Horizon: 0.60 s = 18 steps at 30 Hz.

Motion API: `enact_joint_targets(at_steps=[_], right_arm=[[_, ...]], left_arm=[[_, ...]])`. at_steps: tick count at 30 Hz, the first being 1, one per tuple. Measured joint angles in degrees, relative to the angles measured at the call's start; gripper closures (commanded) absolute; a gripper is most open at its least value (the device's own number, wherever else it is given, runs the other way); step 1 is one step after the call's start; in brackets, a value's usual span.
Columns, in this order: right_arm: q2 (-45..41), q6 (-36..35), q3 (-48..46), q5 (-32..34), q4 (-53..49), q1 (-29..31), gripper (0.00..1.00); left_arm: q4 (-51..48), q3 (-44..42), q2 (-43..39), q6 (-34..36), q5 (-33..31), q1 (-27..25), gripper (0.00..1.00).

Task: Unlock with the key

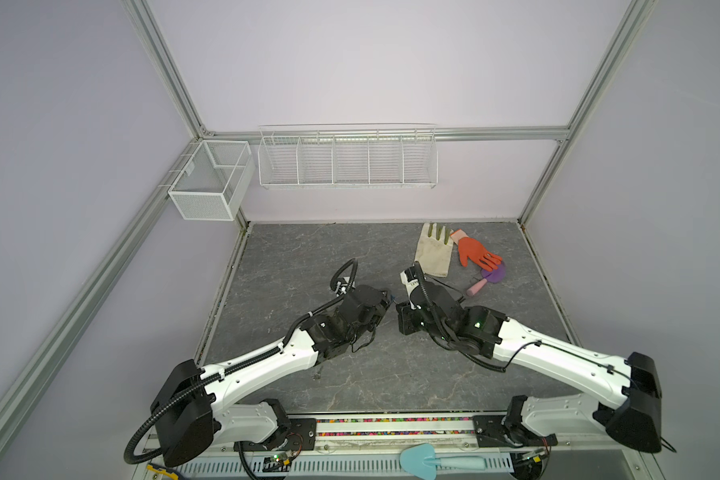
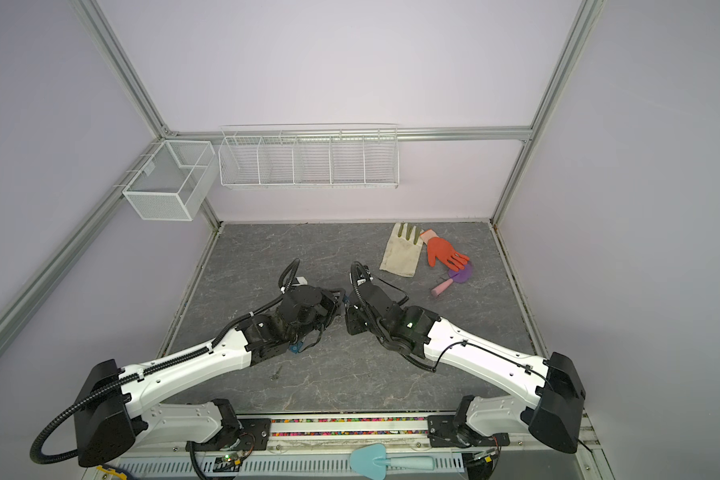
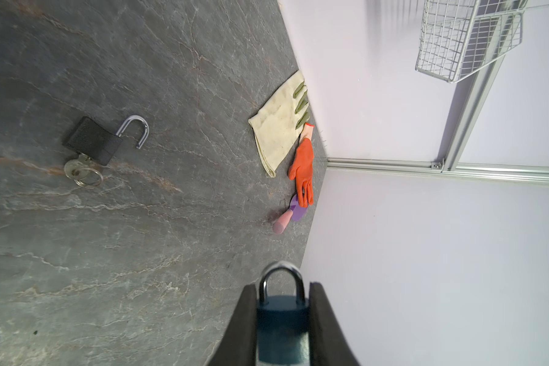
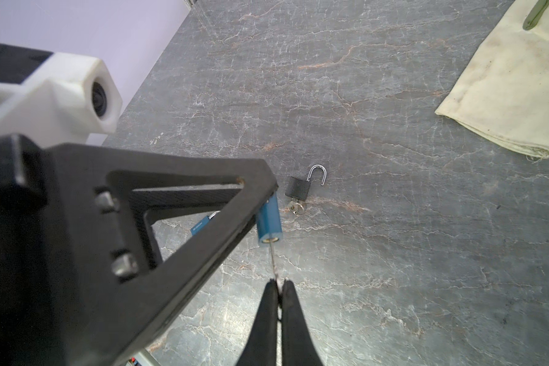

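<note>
My left gripper [image 3: 282,285] is shut on a blue padlock [image 3: 282,320], gripping its body sideways, and the steel shackle is closed. In the right wrist view the same blue padlock [image 4: 269,221] sticks out from the left gripper's fingers [image 4: 171,221]. My right gripper [image 4: 277,280] is shut on a thin silver key [image 4: 272,263] whose tip meets the keyhole at the padlock's bottom. Both top views show the two grippers meeting at mid-table, left gripper [image 1: 385,301] against right gripper [image 1: 400,309].
A black padlock [image 3: 92,141] lies on the table with its shackle open and a key with a ring in it. A second blue padlock [image 4: 203,223] lies under the left gripper. A cream glove [image 1: 433,253], an orange glove [image 1: 474,251] and a purple-pink tool [image 1: 487,279] lie at back right. Wire baskets [image 1: 346,160] hang on the back wall.
</note>
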Motion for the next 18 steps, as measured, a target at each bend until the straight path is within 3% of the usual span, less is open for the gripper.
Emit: enact_joint_targets(at_steps=[18], right_arm=[[-0.92,2.84,1.05,-2.97,-1.64,-0.66,0.93]], left_arm=[[-1.33,0.44,-0.83,0.48,-1.99,-1.60,0.99]])
